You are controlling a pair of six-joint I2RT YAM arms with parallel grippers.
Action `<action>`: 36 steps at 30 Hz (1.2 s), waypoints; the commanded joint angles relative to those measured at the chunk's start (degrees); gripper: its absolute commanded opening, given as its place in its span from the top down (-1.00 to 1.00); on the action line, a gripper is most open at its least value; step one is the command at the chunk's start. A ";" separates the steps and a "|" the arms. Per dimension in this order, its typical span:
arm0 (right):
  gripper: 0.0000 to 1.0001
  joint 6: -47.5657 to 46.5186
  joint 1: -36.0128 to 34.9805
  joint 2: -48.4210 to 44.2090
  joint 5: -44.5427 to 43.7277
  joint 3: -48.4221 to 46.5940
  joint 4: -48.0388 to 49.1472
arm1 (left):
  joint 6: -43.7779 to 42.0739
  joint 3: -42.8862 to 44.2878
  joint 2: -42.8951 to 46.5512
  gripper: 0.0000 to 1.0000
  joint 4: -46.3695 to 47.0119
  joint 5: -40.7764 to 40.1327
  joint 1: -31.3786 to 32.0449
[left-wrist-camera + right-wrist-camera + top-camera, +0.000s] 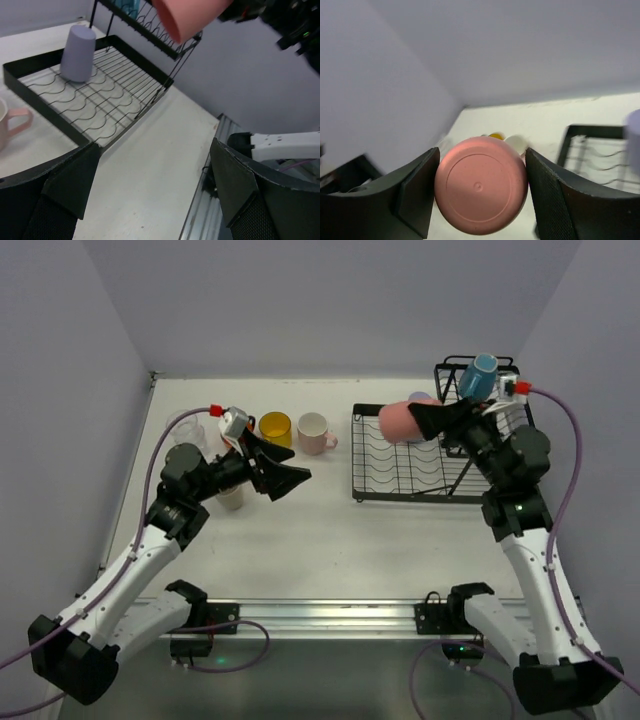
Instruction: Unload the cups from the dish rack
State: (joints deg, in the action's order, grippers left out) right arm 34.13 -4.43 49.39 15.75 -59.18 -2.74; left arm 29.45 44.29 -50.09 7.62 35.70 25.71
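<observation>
- Now my right pincer (479,197) is closed on the salmon-pink tumbler (477,185). One finger presses each side of it, and its round flat bottom faces my wrist camera.
- In the top view this tumbler (400,422) is a little right of the centre of the frame. It is turned on its side in my right pincer (422,420), over the far left part of the dish rack (410,497).
- In the left wrist view the tumbler (187,17) is at the top centre. It is lifted above the wires and does not touch the rack (40,107).
- The lavender tumbler (78,53) stands upside down on the flat ribbed section, in the upper left of that view. In the top view only a small part of it (422,397) shows, just behind the salmon-pink one.
- The blue mug (480,375) sits in the raised basket section, in the upper right of the top view.
- My left pincer (285,478) is wide open and holds nothing. It hangs over the counter (330,530), left of the centre, and points toward the rack.
- From its own camera the left pincer (155,185) shows both fingers spread to the lower corners, with bare counter between them.
- The yellow mug (275,427) and the pale pink mug (314,432) stand just beside each other on the counter, between my left arm and the rack. The handle of the pink one (10,125) shows at the left edge of the left wrist view.
</observation>
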 commanded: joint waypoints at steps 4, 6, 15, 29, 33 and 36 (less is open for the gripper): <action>0.45 22.90 -11.03 5.70 20.90 10.83 34.77 | 17.47 -1.66 -4.93 -0.86 23.12 6.14 2.14; 0.45 24.58 -14.36 7.65 21.69 11.63 37.45 | 19.41 -2.28 -5.98 -0.80 24.63 5.52 3.11; 0.44 32.75 -18.59 16.96 23.28 14.79 52.04 | 21.61 -2.63 -8.89 -0.47 27.27 3.85 4.87; -0.06 34.25 -24.93 26.11 21.96 16.28 57.15 | 13.90 0.09 -8.28 0.99 17.37 -9.94 5.22; -0.98 32.59 -24.93 25.77 21.52 18.74 53.05 | 5.72 6.92 -7.48 1.00 -3.32 -22.47 5.22; -0.98 27.06 -25.02 23.31 19.16 20.24 43.49 | -1.49 12.11 -8.36 1.00 -20.36 -31.00 5.22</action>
State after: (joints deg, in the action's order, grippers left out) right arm 66.50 -28.99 75.59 36.95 -39.97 47.70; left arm 38.17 49.89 -58.52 8.36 19.42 31.48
